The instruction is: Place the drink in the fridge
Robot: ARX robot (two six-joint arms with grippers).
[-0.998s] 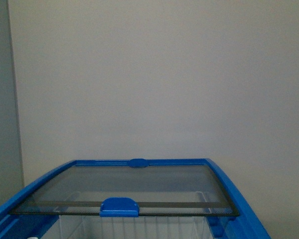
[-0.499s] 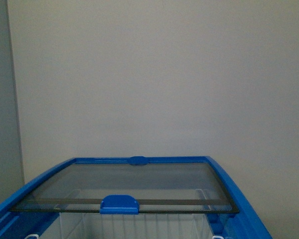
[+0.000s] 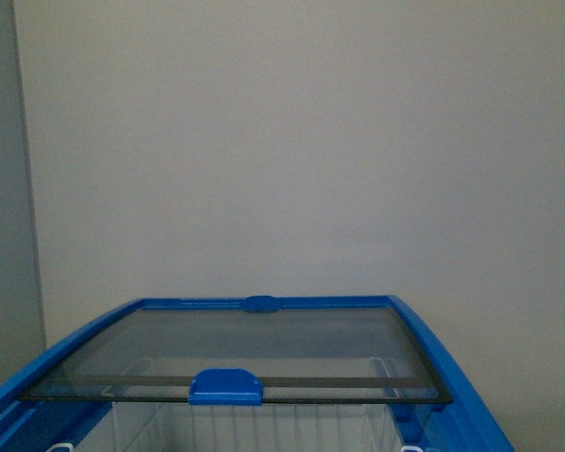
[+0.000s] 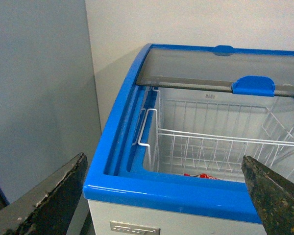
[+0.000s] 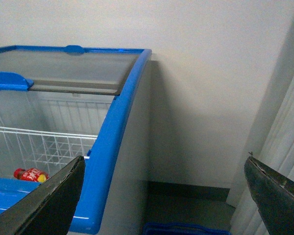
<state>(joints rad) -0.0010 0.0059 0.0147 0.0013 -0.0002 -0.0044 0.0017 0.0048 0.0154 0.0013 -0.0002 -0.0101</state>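
Left hand (image 4: 164, 196) was wide open and empty, both fingers well apart, hovering over the near-left corner of the fridge (image 4: 176, 196). Glass lid (image 3: 235, 353) was slid to the far side, its blue handle (image 3: 225, 387) at the near edge, so the near half was open. A white wire basket (image 4: 210, 142) hung inside. A red drink (image 5: 30, 174) lay low in the cabinet, below the basket as far as could be judged; a red scrap showed in the left wrist view too. So a drink seemed already in; whether another was to go in could not be told.

Right hand (image 5: 164, 196) was also spread open and empty, off the fridge's right side over the floor, a blue thing (image 5: 186, 229) below it, mostly cut off.

Risks: left fingers could clip the blue rim or snag basket wire if lowered here. The right hand, swinging inward, could knock the curved side rail. The open lid would let cold out if left.
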